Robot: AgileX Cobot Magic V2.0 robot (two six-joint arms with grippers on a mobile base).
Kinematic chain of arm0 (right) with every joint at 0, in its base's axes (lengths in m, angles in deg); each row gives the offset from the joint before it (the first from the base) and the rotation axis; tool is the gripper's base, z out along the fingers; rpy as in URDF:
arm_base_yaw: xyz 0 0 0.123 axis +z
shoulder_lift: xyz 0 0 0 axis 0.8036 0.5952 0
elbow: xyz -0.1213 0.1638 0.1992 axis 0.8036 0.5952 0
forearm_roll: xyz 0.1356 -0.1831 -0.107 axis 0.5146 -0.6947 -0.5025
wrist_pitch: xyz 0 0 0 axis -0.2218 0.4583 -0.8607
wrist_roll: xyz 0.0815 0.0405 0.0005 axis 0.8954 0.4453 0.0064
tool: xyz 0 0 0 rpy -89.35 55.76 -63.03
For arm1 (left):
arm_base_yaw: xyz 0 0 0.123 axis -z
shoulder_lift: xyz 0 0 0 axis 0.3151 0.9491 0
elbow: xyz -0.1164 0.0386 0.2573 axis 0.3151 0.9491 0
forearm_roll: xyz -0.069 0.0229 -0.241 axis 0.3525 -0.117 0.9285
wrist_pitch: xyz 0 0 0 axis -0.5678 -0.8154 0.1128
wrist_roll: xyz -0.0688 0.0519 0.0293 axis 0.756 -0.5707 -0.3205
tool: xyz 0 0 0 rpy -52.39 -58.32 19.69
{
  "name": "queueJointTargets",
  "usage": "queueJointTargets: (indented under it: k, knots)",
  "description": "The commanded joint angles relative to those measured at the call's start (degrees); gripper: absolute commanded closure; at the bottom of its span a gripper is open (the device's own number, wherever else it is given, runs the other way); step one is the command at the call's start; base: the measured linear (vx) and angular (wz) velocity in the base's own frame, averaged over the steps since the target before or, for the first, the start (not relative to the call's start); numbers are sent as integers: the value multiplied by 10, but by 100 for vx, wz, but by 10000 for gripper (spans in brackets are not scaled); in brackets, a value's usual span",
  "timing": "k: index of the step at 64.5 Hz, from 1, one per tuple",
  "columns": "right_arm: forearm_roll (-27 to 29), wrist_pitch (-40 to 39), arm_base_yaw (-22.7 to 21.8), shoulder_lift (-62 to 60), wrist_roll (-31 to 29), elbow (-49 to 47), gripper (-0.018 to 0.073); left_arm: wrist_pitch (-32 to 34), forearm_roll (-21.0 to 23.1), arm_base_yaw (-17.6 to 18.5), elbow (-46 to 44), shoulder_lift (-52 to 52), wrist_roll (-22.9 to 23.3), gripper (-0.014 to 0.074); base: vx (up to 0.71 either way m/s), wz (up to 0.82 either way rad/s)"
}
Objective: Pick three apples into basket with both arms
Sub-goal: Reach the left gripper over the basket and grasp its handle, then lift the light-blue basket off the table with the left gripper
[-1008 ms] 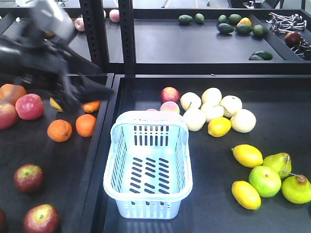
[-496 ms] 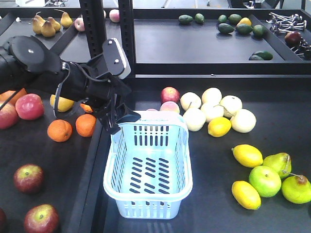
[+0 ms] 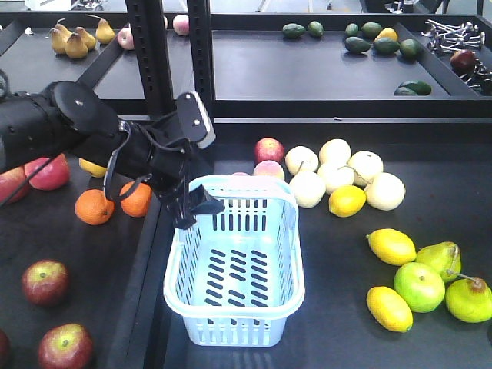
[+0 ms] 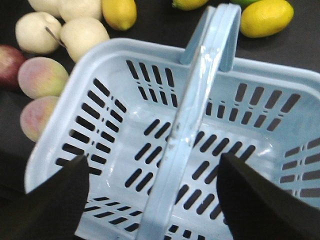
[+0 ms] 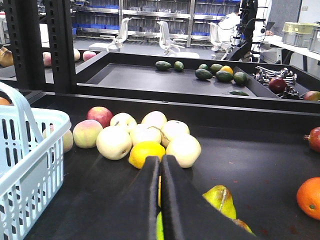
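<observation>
Black shelf trays (image 3: 346, 254) hold the basket (image 3: 231, 332), apples (image 3: 44, 281), oranges (image 3: 94, 207), lemons (image 3: 392, 246) and pears (image 3: 440, 257).

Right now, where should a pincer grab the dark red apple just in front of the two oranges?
Probably from straight above, closing across the widest middle of the apple. It sits stem-up with bare tray around it, and the next apple lies apart.

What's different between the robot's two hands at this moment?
The left gripper has its fingers spread wide; the right gripper has its fingers pressed together. The left gripper looks down into the basket, whose handle runs between its fingers in that view; the right gripper points level across the black tray toward the pale round fruit. Both are black and hold nothing.
</observation>
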Motion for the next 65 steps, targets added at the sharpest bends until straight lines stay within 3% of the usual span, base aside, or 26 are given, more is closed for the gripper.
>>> queueJointTargets:
  k: [1,24,33,50,58,65]
  knots:
    - [0,-44,0,-8,-3,7,564,10,25,4,-17,-16,-2,84,0,0]
    - [0,-44,0,-8,-3,7,564,23,27,4,-17,20,5,105,0,0]
    - [0,-44,0,-8,-3,7,564,25,27,3,-17,18,9,217,0,0]
    - [0,-44,0,-8,-3,7,564,16,27,3,-17,14,37,607,0,0]
    - [0,-44,0,-8,-3,7,564,-1,29,3,-17,-6,56,606,0,0]
    - [0,-44,0,-8,-3,7,564,-7,43,3,-17,-39,102,605,0,0]
